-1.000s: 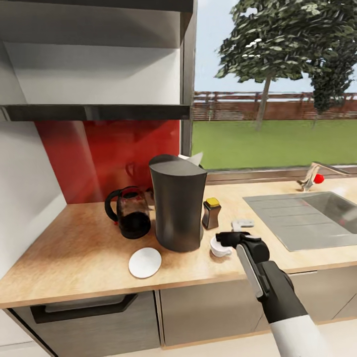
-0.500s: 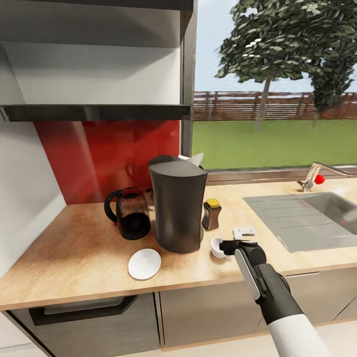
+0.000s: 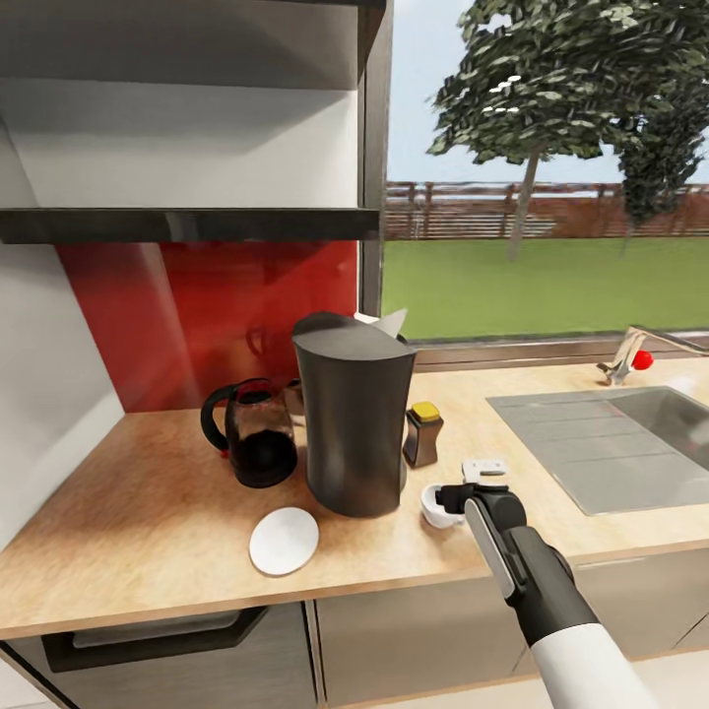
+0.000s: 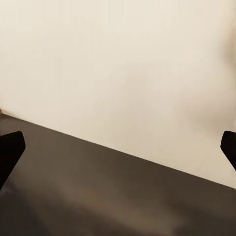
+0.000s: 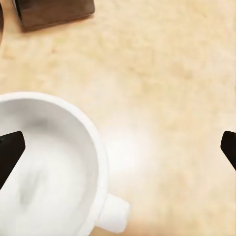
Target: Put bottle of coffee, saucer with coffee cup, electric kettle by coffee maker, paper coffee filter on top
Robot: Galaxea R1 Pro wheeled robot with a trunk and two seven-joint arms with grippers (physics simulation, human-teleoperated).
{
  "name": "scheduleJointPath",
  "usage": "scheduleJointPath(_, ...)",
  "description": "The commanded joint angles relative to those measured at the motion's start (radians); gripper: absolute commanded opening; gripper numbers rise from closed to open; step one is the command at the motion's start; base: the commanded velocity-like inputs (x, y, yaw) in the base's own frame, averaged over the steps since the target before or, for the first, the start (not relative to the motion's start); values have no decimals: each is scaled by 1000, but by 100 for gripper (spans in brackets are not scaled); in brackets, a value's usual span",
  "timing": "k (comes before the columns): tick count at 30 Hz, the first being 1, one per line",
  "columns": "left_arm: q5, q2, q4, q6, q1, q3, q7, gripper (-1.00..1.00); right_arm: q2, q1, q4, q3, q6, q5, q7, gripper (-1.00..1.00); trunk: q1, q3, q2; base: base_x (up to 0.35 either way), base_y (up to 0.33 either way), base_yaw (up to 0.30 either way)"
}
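Note:
The tall dark grey coffee maker stands on the beige countertop, with the white paper coffee filter peeking up behind its top. The glass electric kettle is at its left. Close on its right stands the bottle of coffee. The white saucer lies in front of the maker. The coffee cup sits on the counter, right of the maker. My right gripper hangs open just over the cup's rim and handle. My left gripper is open on nothing.
A grey inset sink with a tap lies to the right. A small white flat piece rests beside my right gripper. The black kitchen shelf hangs above the red splashback. The left wrist view faces a pale wall and dark surface.
My right gripper has dropped lower and settled right at the cup. The whole head view has shifted slightly, so the camera moved. The kettle, maker, bottle and saucer stay in place.

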Motion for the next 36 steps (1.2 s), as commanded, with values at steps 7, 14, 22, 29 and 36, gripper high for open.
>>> scheduleJointPath(7, 9, 0, 1, -4, -1, -5, 3, 100, 0, -1, 45, 1, 3, -12, -10, 100, 0, -1, -1, 164, 0, 0)
scheduleJointPath(14, 9, 0, 1, -4, -1, -5, 4, 100, 0, -1, 50, 1, 2, -11, -10, 100, 0, -1, -1, 15, 0, 0)
scheduleJointPath(22, 9, 0, 1, -4, -1, -5, 4, 100, 2, -1, 85, 4, 1, -12, -10, -100, 0, -1, -1, 0, 0, 0)
scheduleJointPath(29, 9, 0, 1, -4, -1, -5, 3, 100, 3, -1, 85, 3, 1, -14, -10, -100, 0, -1, -1, 0, 0, 0)
scheduleJointPath(36, 9, 0, 1, -4, -1, -5, 1, 100, 3, -1, 84, 3, 1, -13, -10, -100, 0, -1, -1, 0, 0, 0)
